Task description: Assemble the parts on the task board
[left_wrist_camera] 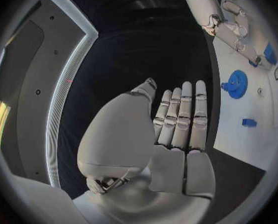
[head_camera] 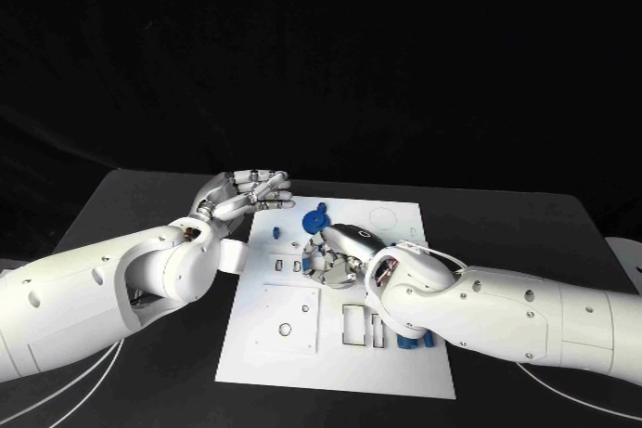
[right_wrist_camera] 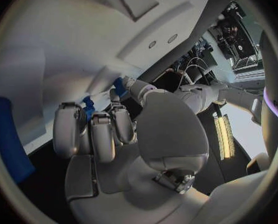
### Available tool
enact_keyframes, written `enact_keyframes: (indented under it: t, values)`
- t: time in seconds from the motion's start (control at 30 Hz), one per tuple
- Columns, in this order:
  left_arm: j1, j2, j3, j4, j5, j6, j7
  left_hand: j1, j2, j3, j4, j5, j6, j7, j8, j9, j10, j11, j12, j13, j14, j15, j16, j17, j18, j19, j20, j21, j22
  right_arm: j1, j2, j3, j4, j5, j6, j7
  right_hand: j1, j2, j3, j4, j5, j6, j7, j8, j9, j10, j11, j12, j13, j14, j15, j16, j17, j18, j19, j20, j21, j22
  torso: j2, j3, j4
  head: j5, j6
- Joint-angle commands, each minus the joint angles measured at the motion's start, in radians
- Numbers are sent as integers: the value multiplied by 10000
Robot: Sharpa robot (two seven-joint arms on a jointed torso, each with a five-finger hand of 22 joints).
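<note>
The white task board [head_camera: 288, 354] lies in the middle of the black table. My right hand [head_camera: 342, 255] is above the board's middle with its fingers curled. In the right wrist view a small blue part [right_wrist_camera: 119, 86] sits between the thumb tip and a fingertip [right_wrist_camera: 114, 100], seemingly pinched. A blue gear [head_camera: 317, 219] stands on the board just beyond that hand, also the blue gear [left_wrist_camera: 236, 83]. A small blue part [head_camera: 275, 231] lies to the gear's left. My left hand [head_camera: 249, 195] hovers at the board's far left corner, its fingers [left_wrist_camera: 182, 115] straight and holding nothing.
More blue parts [head_camera: 417, 340] lie at the board's right edge, partly under my right forearm. Rectangular slots [head_camera: 354, 322] and a round hole [head_camera: 285, 329] mark the near half of the board. Black table [head_camera: 147, 205] surrounds the board.
</note>
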Motion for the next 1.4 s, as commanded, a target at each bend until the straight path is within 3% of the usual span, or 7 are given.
enact_keyframes:
  t: [0.03,0.47,0.7,0.97,1.07,1.23,1.4]
  values:
    - [9,12,8,16,12,189,40,-1,-136,59,23,-29,-53,167,-69,-15,56,47,-63,5,18,74,-50,12,129,22,40,-54,-11,-12,15,-5,-8,-173,148,-92,-109,-37,-82,11,-20,-112,2,-60,-21,-52,55,-70,285,731,78,-52,1165,-119,-60,53,-61,361,-2,-2,-3,-7,4]
    - [9,11,8,11,12,207,23,-16,-145,71,27,-29,-52,168,-72,-17,66,49,-87,6,19,76,-71,30,129,23,43,-61,-23,-13,12,-6,-1,-187,77,-1,-264,-220,-261,68,77,-349,88,-199,-64,-151,138,-163,191,716,152,-69,1118,-105,-99,125,-128,322,2,-3,2,-5,0]
    - [9,11,8,1,12,211,18,-16,-145,71,27,-29,-52,168,-72,-17,66,49,-87,6,19,76,-71,30,129,23,43,-61,-23,-13,-19,-6,25,-188,-94,109,-441,-476,-658,177,-135,-803,177,-438,-154,-338,228,-336,7,692,231,-97,1038,-71,-197,199,-265,215,-3,-4,-9,3,3]
    - [9,-6,8,-80,-285,332,-188,-14,-115,150,34,-28,101,4,7,17,247,-59,-65,25,84,14,-85,86,142,64,27,-54,-43,-8,-333,2,378,-51,-878,711,-396,-555,-1059,281,-73,-1279,315,-664,-264,-530,354,-493,-167,674,340,-115,996,-48,-264,297,-376,143,-21,15,-6,1,21]
    - [9,-14,8,-138,-720,420,-465,-102,-158,177,79,-24,251,-89,77,47,529,-185,-19,43,634,-159,182,275,161,427,-111,154,25,48,-584,35,565,408,-1172,1599,-139,-421,-1039,212,97,-1311,332,-661,-275,-483,367,-422,-104,668,357,-120,985,-19,-336,323,-475,58,-51,13,-33,10,36]
    - [10,-13,8,-296,-2143,736,-1220,-509,-298,120,141,-21,572,-325,233,122,1517,-511,289,177,2286,-668,1416,1082,146,1639,-668,1013,391,354,-1174,110,780,2140,-1278,3230,193,-159,-902,106,494,-934,275,-417,-212,-492,316,-406,-106,641,323,-156,901,42,-500,314,-697,-127,-122,22,-77,39,98]
    - [48,-11,9,-556,-3633,1346,-2557,-1077,-372,-145,153,19,917,-693,560,321,2860,-1016,1290,753,3257,-1123,3679,2565,142,2400,-1087,2095,967,889,-1950,150,867,4163,-839,4001,201,-77,-838,116,771,-822,264,-325,-200,-633,302,-553,-266,584,307,-236,685,95,-662,297,-909,-313,-250,55,-124,132,80]
